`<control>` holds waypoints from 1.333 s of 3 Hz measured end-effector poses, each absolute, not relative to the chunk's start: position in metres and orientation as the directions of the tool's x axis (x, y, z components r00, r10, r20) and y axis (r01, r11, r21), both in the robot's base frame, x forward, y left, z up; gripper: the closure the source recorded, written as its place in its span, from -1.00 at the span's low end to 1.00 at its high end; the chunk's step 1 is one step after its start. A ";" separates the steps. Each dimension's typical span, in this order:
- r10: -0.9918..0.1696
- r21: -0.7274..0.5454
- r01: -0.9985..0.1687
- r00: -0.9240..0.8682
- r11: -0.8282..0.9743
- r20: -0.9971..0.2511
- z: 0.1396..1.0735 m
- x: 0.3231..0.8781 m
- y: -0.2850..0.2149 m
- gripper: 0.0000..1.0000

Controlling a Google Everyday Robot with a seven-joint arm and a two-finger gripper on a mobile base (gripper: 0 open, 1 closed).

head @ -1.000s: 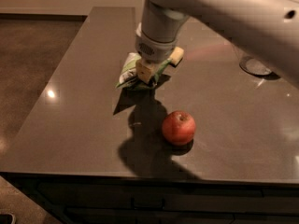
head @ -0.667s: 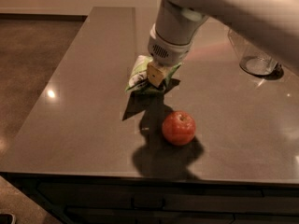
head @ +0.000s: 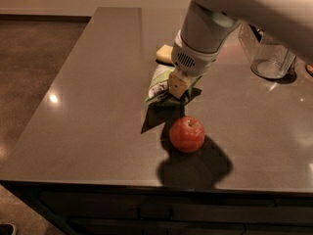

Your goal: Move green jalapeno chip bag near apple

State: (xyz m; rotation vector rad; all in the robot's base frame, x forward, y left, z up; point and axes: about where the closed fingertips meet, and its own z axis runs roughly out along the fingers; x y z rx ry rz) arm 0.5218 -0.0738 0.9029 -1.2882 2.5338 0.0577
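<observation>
Two-finger end effector [head: 178, 86], letting go of the crinkly light-green jalapeno chip bag [head: 157, 84] and held slightly off the dark grey counter [head: 98, 111] just behind the round red-orange apple [head: 187, 133]; best released gently beside the fruit without nudging it.

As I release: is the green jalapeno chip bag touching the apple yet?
Apart. The camera view shows dark tabletop between the green jalapeno chip bag and the apple. The gripper is releasing the bag just behind the apple.
</observation>
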 end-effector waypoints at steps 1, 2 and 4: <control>-0.786 -0.091 -0.799 -0.554 0.595 -0.273 0.900 0.516 -0.080 -0.27; -0.787 -0.092 -0.799 -0.553 0.594 -0.274 0.901 0.516 -0.079 -0.72; -0.787 -0.093 -0.799 -0.552 0.593 -0.274 0.900 0.516 -0.079 -1.00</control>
